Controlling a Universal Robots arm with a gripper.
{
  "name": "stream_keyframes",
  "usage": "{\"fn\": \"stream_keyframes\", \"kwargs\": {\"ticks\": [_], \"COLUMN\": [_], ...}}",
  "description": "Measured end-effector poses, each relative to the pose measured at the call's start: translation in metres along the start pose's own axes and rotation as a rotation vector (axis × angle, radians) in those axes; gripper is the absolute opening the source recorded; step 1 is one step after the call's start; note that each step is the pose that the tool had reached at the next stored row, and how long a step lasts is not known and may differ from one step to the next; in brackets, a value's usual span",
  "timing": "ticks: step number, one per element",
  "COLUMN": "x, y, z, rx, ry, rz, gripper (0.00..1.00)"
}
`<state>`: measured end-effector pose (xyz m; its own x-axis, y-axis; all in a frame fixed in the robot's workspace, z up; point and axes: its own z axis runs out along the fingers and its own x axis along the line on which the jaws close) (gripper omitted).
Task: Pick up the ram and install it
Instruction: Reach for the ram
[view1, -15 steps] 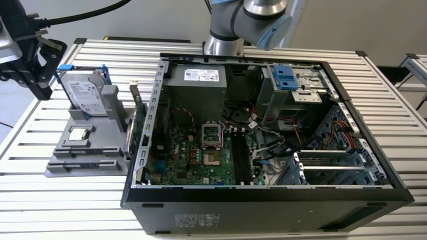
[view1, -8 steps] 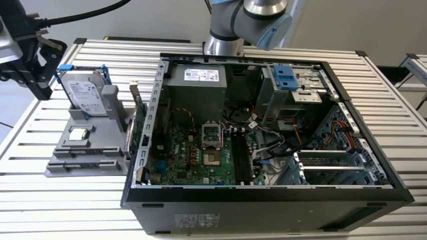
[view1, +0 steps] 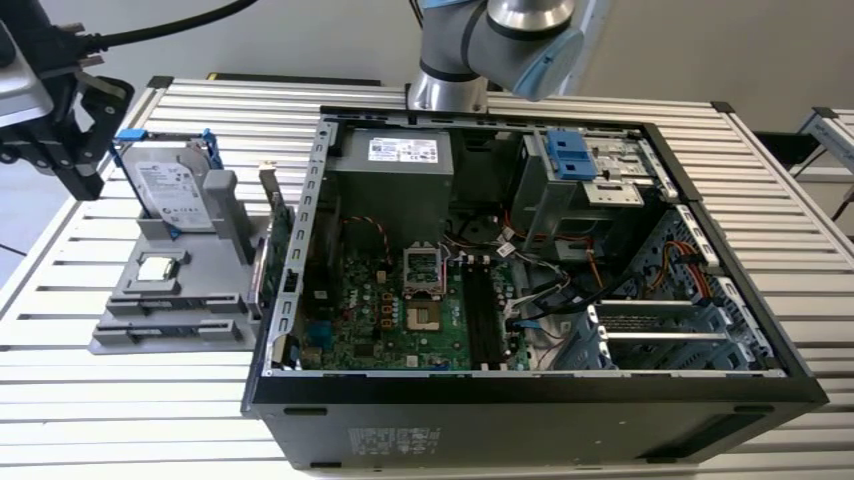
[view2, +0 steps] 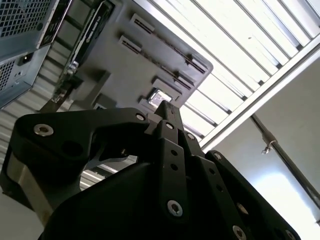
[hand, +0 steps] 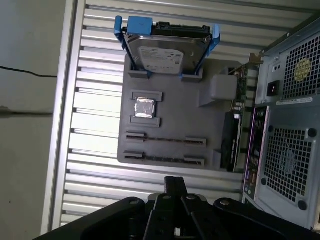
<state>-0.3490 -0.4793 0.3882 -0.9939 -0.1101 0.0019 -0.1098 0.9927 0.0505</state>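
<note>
ram (hand: 167, 140) loc? (op)

Not in hand. Sits in grey fixture tray (hand: 175, 117) on slatted table (hand: 95, 105), on exterior view's left of PC case (view1: 534, 410). Reads as thin dark strip standing on edge betw. a pair of clips, one row over from CPU chip (hand: 145, 107). 2nd clip row beside it: can't tell if occupied. (obs)

Why on edge? (op)

Prob. so the long top edge is exposed for a pinch, and the stick lifts out in the same attitude it goes into a slot. Same logic for hard drive (hand: 165, 50): upright in blue caddy at tray's far end, clear of the clip rows. (obs)

gripper (hand: 175, 181)? (op)

Jaws together, nothing betw. them; fingertips meet in both wrist views. Hangs well above tray, pointing down, no contact w/ anything. Clip rows are the tray features nearest the tip. (obs)

Case? (op)

Lies on its side, panel off, so board faces up for a top-down insert. Long black memory slots (view1: 483, 315) run beside CPU socket (view1: 424, 270) and look empty. My read: pick not started, install not done. Expansion card (hand: 231, 145) w/ metal bracket stands at tray edge nearest case; not the target. (obs)
</note>
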Motion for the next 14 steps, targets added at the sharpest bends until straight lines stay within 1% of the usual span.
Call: {"fn": "stream_keyframes", "kwargs": {"ticks": [6, 14], "x": [0.0, 0.0], "y": [0.0, 0.0], "z": [0.0, 0.0], "rx": [0.0001, 0.0002], "ry": [0.0024, 0.0064], "rz": [-0.047, -0.126], "gripper": [0.0, 0.0]}}
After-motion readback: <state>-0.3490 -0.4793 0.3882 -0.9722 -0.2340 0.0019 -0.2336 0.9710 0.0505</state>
